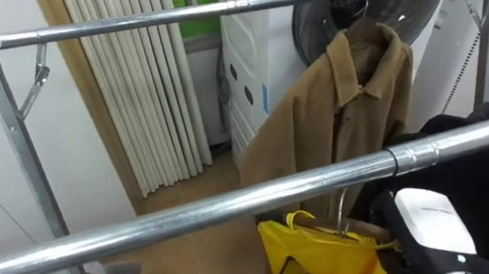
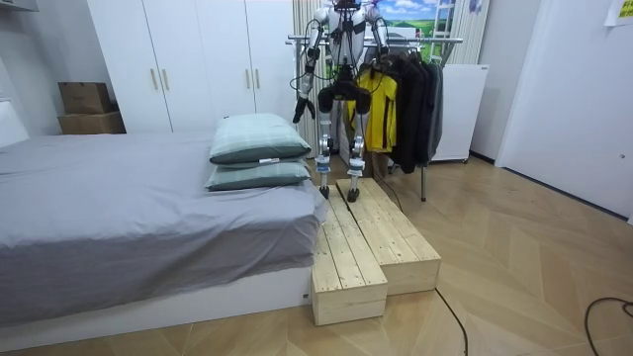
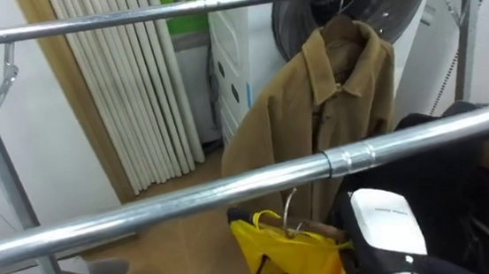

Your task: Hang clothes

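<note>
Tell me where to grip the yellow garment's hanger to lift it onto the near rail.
Take the hanger by its wooden bar beside the metal hook, coming from below on the right, where the bar shows bare. The hook stands upright under the near rail, so its curve probably must stay free.

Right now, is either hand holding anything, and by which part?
Yes. The right hand holds the wooden bar of the hanger carrying the yellow garment, below the near rail.
</note>
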### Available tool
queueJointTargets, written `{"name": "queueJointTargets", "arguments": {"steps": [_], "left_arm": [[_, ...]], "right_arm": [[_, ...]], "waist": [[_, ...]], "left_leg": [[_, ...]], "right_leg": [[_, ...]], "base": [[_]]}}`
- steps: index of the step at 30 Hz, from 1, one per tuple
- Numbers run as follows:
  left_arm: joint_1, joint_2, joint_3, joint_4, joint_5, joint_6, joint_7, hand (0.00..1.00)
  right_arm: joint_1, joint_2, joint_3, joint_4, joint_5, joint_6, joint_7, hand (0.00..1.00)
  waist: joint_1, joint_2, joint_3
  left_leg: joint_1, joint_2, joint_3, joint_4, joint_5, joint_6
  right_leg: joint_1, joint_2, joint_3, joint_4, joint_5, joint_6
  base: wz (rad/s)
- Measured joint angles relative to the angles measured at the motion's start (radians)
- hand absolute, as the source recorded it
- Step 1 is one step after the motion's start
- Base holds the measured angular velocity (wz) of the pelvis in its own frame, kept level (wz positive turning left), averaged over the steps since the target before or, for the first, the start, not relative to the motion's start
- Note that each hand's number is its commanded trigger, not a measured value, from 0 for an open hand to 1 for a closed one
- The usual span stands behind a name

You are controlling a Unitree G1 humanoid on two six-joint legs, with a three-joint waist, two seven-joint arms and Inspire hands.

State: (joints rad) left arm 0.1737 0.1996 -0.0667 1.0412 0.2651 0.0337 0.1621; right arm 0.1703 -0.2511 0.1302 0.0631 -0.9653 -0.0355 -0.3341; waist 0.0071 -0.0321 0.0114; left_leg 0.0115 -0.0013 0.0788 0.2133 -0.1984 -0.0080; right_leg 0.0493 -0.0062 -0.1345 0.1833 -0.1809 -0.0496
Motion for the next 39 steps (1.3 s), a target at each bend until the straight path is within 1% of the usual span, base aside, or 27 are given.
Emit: {"name": "queueJointTargets", "arguments": {"steps": [2, 4, 6, 9, 10, 12, 14, 15, 18, 22, 23, 24, 26, 30, 33, 37, 39], "left_arm": [[-0.009, -0.003, -0.003, -0.001, 0.0, -0.001, -0.002, 0.0], [-0.02, -0.005, -0.011, -0.002, 0.0, -0.005, -0.002, 0.0], [-0.029, -0.005, -0.016, 0.0, -0.001, -0.021, -0.002, 0.0], [-0.035, -0.006, -0.015, 0.002, -0.002, -0.043, 0.0, 0.0], [-0.036, -0.007, -0.015, 0.002, -0.005, -0.044, 0.0, 0.0], [-0.042, -0.01, -0.017, 0.002, -0.038, -0.052, 0.0, 0.0], [-0.044, -0.01, -0.017, 0.002, -0.039, -0.06, 0.001, 0.0], [-0.045, -0.01, -0.017, 0.003, -0.039, -0.065, 0.001, 0.0], [-0.048, -0.002, -0.015, 0.012, -0.039, -0.073, 0.001, 0.0], [-0.045, 0.012, -0.016, 0.03, -0.067, -0.078, 0.0, 0.0], [-0.046, 0.015, -0.015, 0.038, -0.072, -0.08, 0.0, 0.0], [-0.046, 0.018, -0.015, 0.042, -0.075, -0.082, 0.0, 0.0], [-0.048, 0.019, -0.015, 0.059, -0.076, -0.087, 0.0, 0.0], [-0.053, 0.024, -0.018, 0.088, -0.078, -0.088, 0.0, 0.0], [-0.058, 0.024, -0.036, 0.103, -0.077, -0.088, 0.001, 0.0], [-0.068, 0.029, -0.036, 0.136, -0.076, -0.092, 0.001, 0.0], [-0.067, 0.032, -0.036, 0.157, -0.076, -0.101, 0.001, 0.0]], "right_arm": [[0.021, 0.0, 0.0, 0.0, -0.02, -0.02, -0.044, 1.0], [0.037, -0.001, 0.0, 0.001, -0.044, -0.039, -0.087, 1.0], [0.043, -0.002, 0.0, 0.001, -0.067, -0.06, -0.136, 1.0], [0.044, -0.005, -0.001, 0.001, -0.101, -0.083, -0.195, 1.0], [0.044, -0.007, -0.001, 0.0, -0.105, -0.089, -0.206, 1.0], [0.044, -0.014, -0.006, 0.0, -0.11, -0.114, -0.246, 1.0], [0.044, -0.021, -0.012, -0.007, -0.123, -0.124, -0.269, 1.0], [0.044, -0.026, -0.024, -0.017, -0.141, -0.136, -0.281, 1.0], [0.044, -0.037, -0.054, -0.063, -0.166, -0.16, -0.316, 1.0], [0.044, -0.055, -0.074, -0.154, -0.161, -0.185, -0.342, 1.0], [0.045, -0.06, -0.077, -0.167, -0.166, -0.194, -0.349, 1.0], [0.051, -0.06, -0.077, -0.167, -0.165, -0.2, -0.349, 1.0], [0.052, -0.061, -0.077, -0.167, -0.165, -0.211, -0.349, 1.0], [0.052, -0.072, -0.077, -0.167, -0.166, -0.224, -0.35, 1.0], [0.051, -0.075, -0.078, -0.171, -0.179, -0.227, -0.35, 1.0], [0.051, -0.081, -0.083, -0.176, -0.185, -0.239, -0.35, 1.0], [0.051, -0.103, -0.083, -0.179, -0.182, -0.25, -0.349, 1.0]], "waist": [[-0.002, 0.007, -0.0002], [-0.001, 0.016, -0.0048], [-0.004, 0.028, -0.0111], [-0.006, 0.03, -0.0121], [-0.006, 0.03, -0.0118], [-0.007, 0.028, -0.0106], [-0.008, 0.026, -0.0093], [-0.011, 0.025, -0.0088], [-0.019, 0.019, -0.0061], [-0.024, 0.007, -0.0085], [-0.029, 0.002, -0.0107], [-0.03, -0.002, -0.0085], [-0.03, -0.005, -0.0088], [-0.034, -0.012, -0.0083], [-0.034, -0.014, -0.008], [-0.033, -0.014, -0.0079], [-0.032, -0.015, -0.0074]], "left_leg": [[-0.002, 0.001, 0.0, 0.012, -0.002, 0.001], [-0.005, 0.001, 0.002, 0.017, -0.002, 0.001], [-0.007, 0.001, 0.006, 0.018, -0.001, 0.002], [-0.001, 0.003, 0.017, 0.018, -0.001, 0.002], [0.0, 0.003, 0.018, 0.018, -0.001, 0.002], [0.001, 0.003, 0.02, 0.015, -0.001, 0.002], [0.001, 0.004, 0.023, 0.014, -0.001, 0.002], [0.001, 0.003, 0.025, 0.014, -0.001, 0.002], [0.007, 0.002, 0.026, 0.008, -0.001, 0.002], [0.018, 0.004, 0.031, 0.004, -0.001, 0.002], [0.021, 0.004, 0.031, 0.003, -0.001, 0.002], [0.029, 0.004, 0.031, -0.001, -0.001, 0.002], [0.036, 0.005, 0.036, -0.007, -0.001, 0.002], [0.036, 0.005, 0.042, -0.008, -0.001, 0.002], [0.035, 0.005, 0.052, -0.009, -0.001, 0.002], [0.033, 0.005, 0.05, -0.008, -0.001, 0.002], [0.035, 0.005, 0.05, -0.01, -0.001, 0.002]], "right_leg": [[-0.001, 0.003, 0.007, 0.001, -0.001, 0.0], [-0.015, 0.007, 0.011, 0.005, -0.001, -0.001], [-0.014, 0.008, 0.02, 0.009, 0.004, -0.005], [-0.015, 0.01, 0.027, 0.016, 0.004, -0.006], [-0.014, 0.01, 0.026, 0.016, 0.004, -0.006], [-0.015, 0.01, 0.027, 0.016, 0.004, -0.006], [-0.016, 0.01, 0.029, 0.016, 0.004, -0.006], [-0.017, 0.01, 0.029, 0.016, 0.004, -0.006], [-0.016, 0.009, 0.029, 0.019, -0.001, -0.005], [-0.008, 0.01, 0.028, 0.018, -0.003, -0.006], [-0.003, 0.01, 0.028, 0.016, -0.004, -0.006], [0.004, 0.011, 0.029, 0.012, -0.004, -0.007], [0.009, 0.011, 0.029, 0.008, -0.004, -0.007], [0.01, 0.011, 0.027, 0.007, -0.004, -0.007], [0.009, 0.009, 0.026, 0.007, -0.004, -0.007], [0.006, 0.011, 0.03, 0.007, -0.004, -0.007], [0.005, 0.01, 0.029, 0.013, -0.004, -0.007]], "base": [[0.01], [-0.07], [-0.1], [-0.12], [-0.06], [0.0], [-0.02], [0.0], [0.0], [-0.02], [0.0], [0.0], [-0.05], [0.0], [0.0], [0.0], [0.0]]}}
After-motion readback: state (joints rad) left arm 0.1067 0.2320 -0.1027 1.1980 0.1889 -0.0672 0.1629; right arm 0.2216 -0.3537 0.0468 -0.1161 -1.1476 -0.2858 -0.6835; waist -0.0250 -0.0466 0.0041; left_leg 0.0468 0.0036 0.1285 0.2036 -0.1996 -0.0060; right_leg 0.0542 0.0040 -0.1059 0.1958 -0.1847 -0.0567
